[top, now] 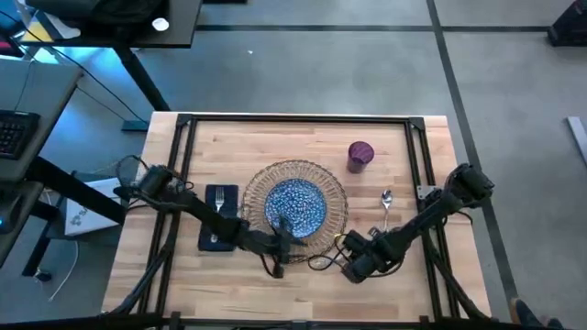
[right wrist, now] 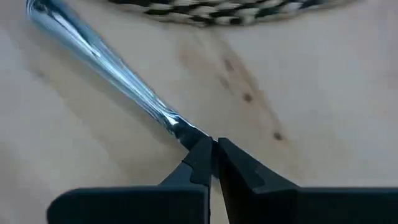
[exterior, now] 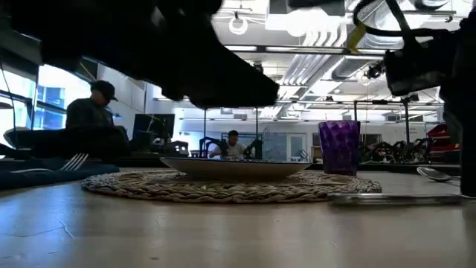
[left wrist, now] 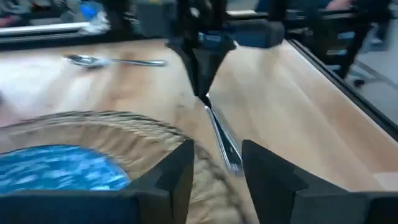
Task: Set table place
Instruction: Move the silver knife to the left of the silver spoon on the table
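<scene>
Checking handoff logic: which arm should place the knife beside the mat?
Right. Its claw is already pinched on the knife next to the mat. The left claw is open, holding nothing.

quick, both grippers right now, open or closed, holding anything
Left gripper: open, empty, by the wicker mat.
Right gripper: shut on the silver knife end, on the table.

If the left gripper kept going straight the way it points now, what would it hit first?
Probably the silver knife lying by the wicker mat, then the right gripper pinching its far end. The left gripper is open; depth is unclear.
</scene>
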Tool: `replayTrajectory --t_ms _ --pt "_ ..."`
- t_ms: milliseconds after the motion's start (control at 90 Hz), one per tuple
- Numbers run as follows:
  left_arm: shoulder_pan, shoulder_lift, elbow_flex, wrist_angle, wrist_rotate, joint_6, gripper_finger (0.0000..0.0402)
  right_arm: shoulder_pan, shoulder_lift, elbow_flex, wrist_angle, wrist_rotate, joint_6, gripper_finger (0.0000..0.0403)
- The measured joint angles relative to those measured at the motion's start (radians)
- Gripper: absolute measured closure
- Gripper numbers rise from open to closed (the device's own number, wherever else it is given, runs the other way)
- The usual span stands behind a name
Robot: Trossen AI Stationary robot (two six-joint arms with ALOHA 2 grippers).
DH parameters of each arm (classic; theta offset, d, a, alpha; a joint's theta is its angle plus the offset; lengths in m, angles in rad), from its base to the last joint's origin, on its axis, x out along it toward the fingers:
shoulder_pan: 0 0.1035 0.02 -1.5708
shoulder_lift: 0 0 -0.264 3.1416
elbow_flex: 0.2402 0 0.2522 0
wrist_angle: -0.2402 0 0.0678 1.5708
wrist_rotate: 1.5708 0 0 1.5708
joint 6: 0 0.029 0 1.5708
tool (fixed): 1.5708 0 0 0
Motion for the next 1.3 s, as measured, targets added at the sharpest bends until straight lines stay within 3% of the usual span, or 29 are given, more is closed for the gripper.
replayTrajectory --t_ms 311,644,1067,1189,1300 --pt "-0.035 0.148 0.217 -0.162 -0.002 -0.023 0.0252 0.050 -0.027 0.066 -0.110 0.081 0.003 0.0403" --pt "-0.093 0.316 0.433 -0.341 -0.266 -0.177 0.0252 0.140 -0.022 0.064 -0.054 0.180 0.122 0.0403" --pt "-0.088 0.361 0.462 -0.384 -0.257 -0.285 0.0252 0.200 0.051 0.064 -0.016 0.253 0.169 0.0403" --pt "-0.092 0.361 0.463 -0.405 -0.250 -0.288 0.0252 0.185 0.097 0.064 -0.063 0.244 0.258 0.0403" --pt "-0.098 0.361 0.464 -0.420 -0.248 -0.288 0.0252 0.181 0.086 0.067 -0.073 0.309 0.310 0.0403"
